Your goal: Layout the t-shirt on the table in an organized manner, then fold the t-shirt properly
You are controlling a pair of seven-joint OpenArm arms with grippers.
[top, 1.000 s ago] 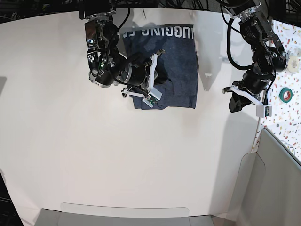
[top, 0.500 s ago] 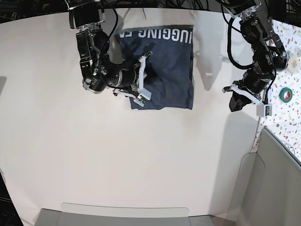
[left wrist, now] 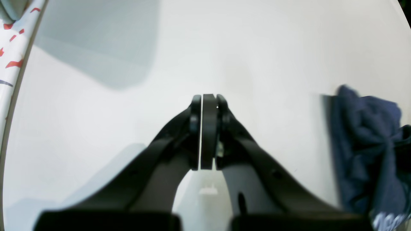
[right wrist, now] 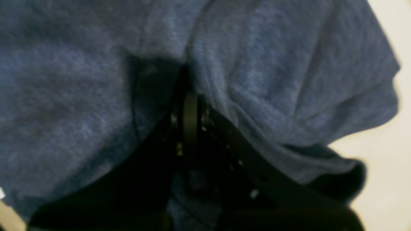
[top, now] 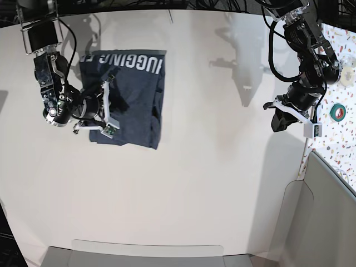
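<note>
The dark navy t-shirt point(top: 136, 97) lies folded into a rough rectangle on the white table point(top: 194, 183), at the back left, with its white lettering along the far edge. My right gripper point(top: 119, 108) rests on the shirt's left half. In the right wrist view it point(right wrist: 190, 107) is shut on a bunched fold of the t-shirt point(right wrist: 273, 80). My left gripper point(top: 279, 120) hovers far to the right, above bare table. In the left wrist view it point(left wrist: 205, 101) is shut and holds nothing, with the t-shirt point(left wrist: 366, 144) at the right edge.
A speckled strip runs along the table's right side and carries a green tape roll point(top: 337, 112). A grey bin point(top: 328, 222) stands at the front right. A translucent panel point(top: 147, 248) lines the front edge.
My right gripper has dragged the t-shirt leftward across the table, from the back middle to the back left. The left arm has stayed put.
</note>
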